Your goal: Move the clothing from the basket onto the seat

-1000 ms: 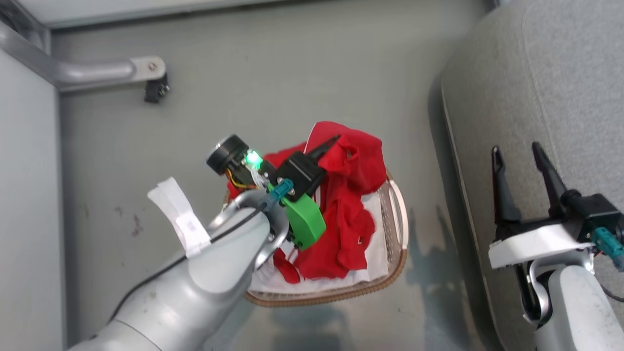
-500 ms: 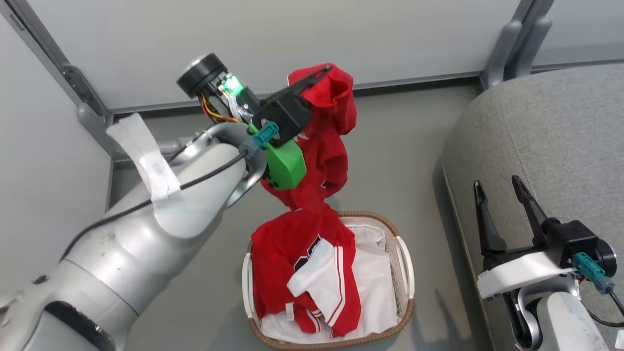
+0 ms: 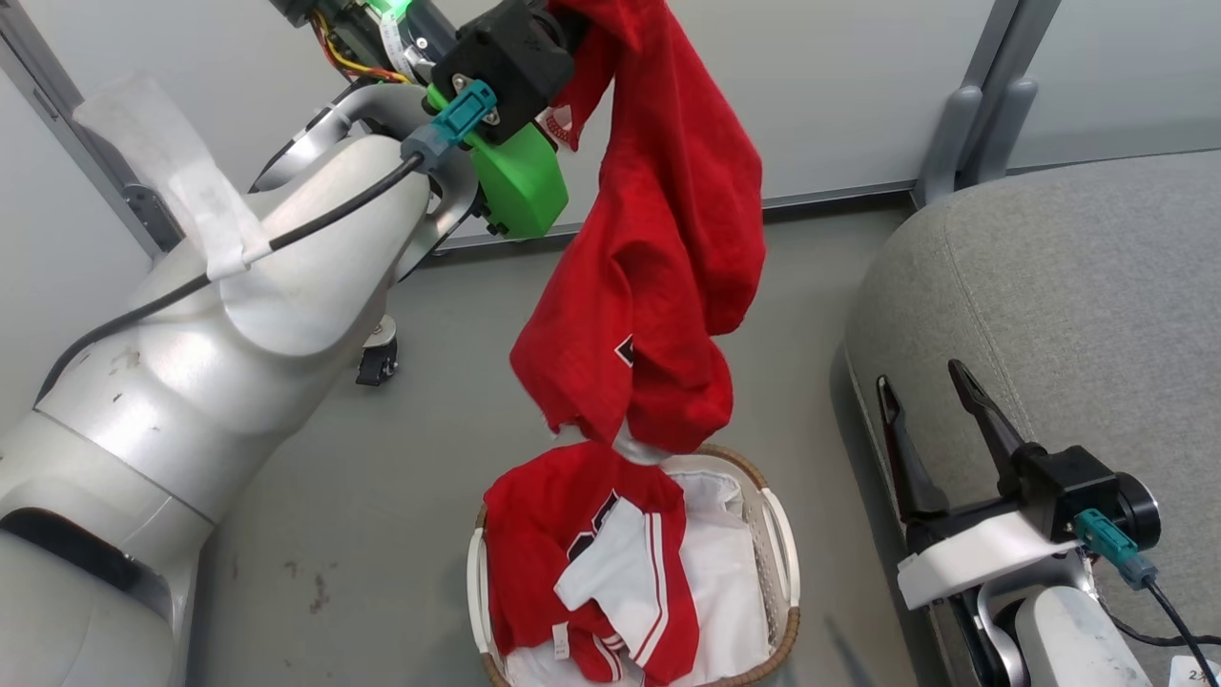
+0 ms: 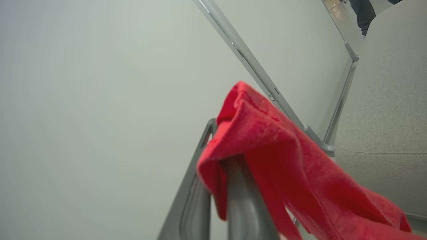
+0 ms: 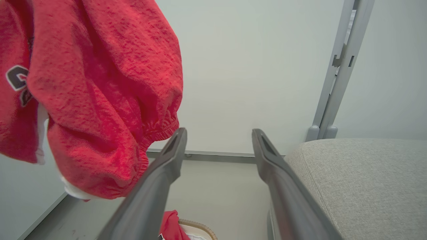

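My left gripper is closed tight on the top edge of a plain red garment, with the cloth pinched between the two fingers and folded over one of them. It holds the garment high above the basket, on the far side of it. The garment hangs down in a long bunch with a bit of dark lettering showing. Its lower end, with a white edge, reaches the basket's far rim. From here I cannot tell whether it touches what lies in the basket.

A red jersey with a white, red-striped sleeve lies in the left half of the basket, partly draped over its left rim. The white liner shows bare in the right half. The basket stands on the grey floor.

The seat is to the right of the basket, close beside it, and has no clothing on it. My right gripper hovers over the seat's near edge, to the right of the basket, with its fingers spread wide and nothing between them.
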